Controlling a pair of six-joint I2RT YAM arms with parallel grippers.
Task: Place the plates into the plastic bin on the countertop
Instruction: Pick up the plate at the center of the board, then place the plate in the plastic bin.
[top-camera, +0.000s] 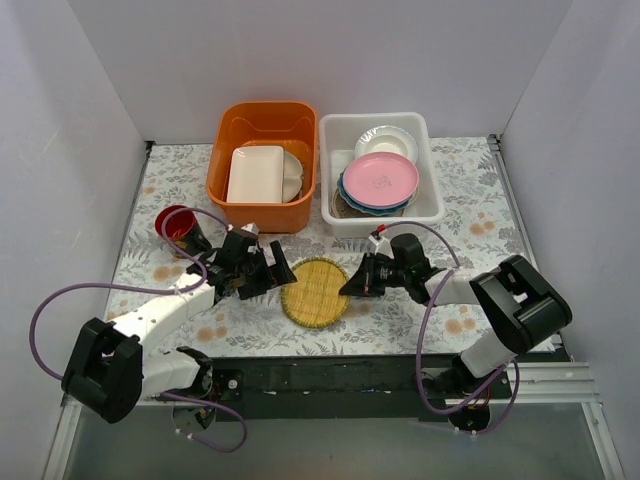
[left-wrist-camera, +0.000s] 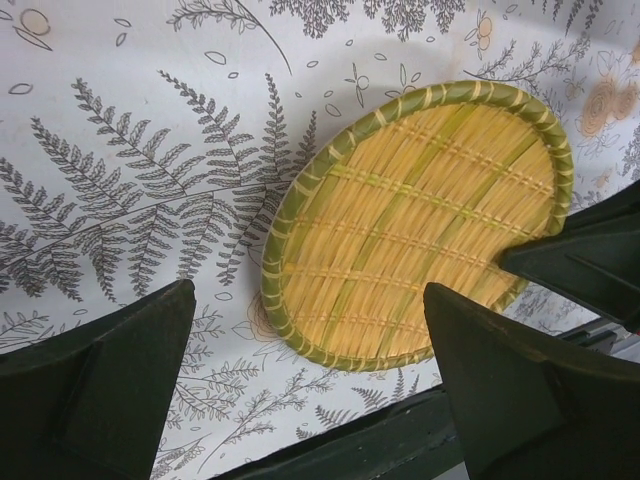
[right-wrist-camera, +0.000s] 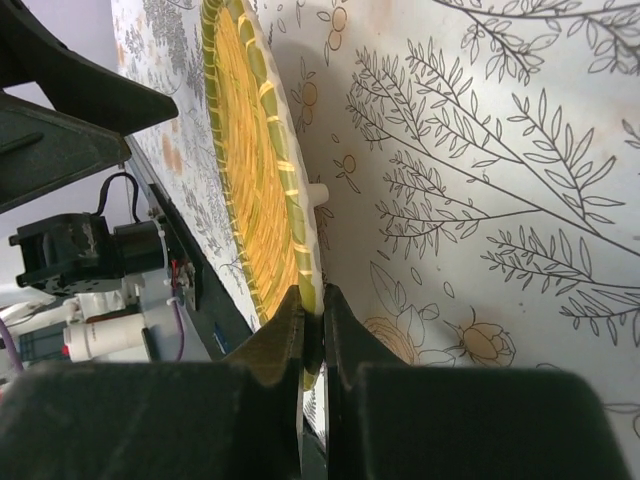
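Observation:
A round woven yellow plate with a green rim (top-camera: 313, 292) is held above the floral countertop (top-camera: 460, 230) between my arms. My right gripper (top-camera: 347, 287) is shut on its right rim, and the rim shows pinched between the fingers in the right wrist view (right-wrist-camera: 312, 300). My left gripper (top-camera: 275, 275) is open and empty just off the plate's left edge, with the plate (left-wrist-camera: 420, 220) ahead of its fingers (left-wrist-camera: 308, 290). The white plastic bin (top-camera: 432, 170) at the back right holds a pink plate (top-camera: 380, 178) on a blue one, and a white plate (top-camera: 385, 140) behind.
An orange tub (top-camera: 262, 160) with a cream rectangular dish (top-camera: 256, 173) stands left of the bin. A red cup (top-camera: 178, 227) stands at the left, close to my left arm. The table's dark front edge (left-wrist-camera: 380, 440) is right below the woven plate.

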